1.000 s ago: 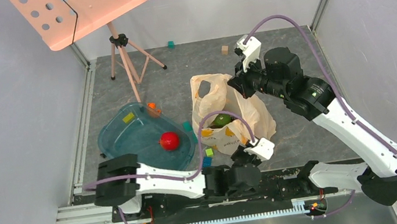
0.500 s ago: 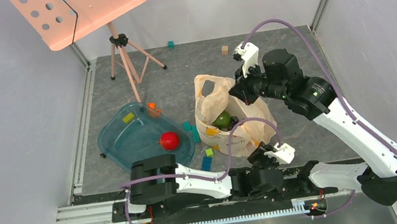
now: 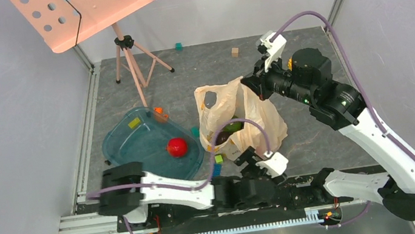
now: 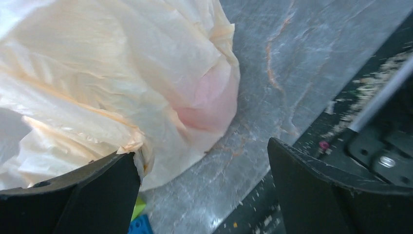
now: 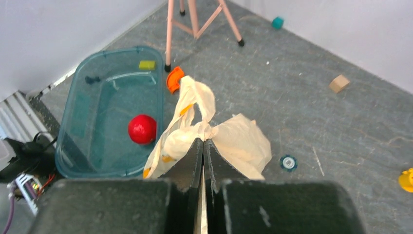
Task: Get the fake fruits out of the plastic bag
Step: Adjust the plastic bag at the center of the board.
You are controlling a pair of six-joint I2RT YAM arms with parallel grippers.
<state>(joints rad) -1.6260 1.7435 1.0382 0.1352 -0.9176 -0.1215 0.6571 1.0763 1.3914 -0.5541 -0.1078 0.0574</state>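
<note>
No legible text or labels.

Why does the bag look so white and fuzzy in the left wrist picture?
Left wrist view: the bag is very close to the lens, so its top left corner washes out nearly white and its creases look soft. Right wrist view: the bag is sharp, only the right gripper by the lens is dark and a bit soft. Top view: even light, faint shadows.
</note>
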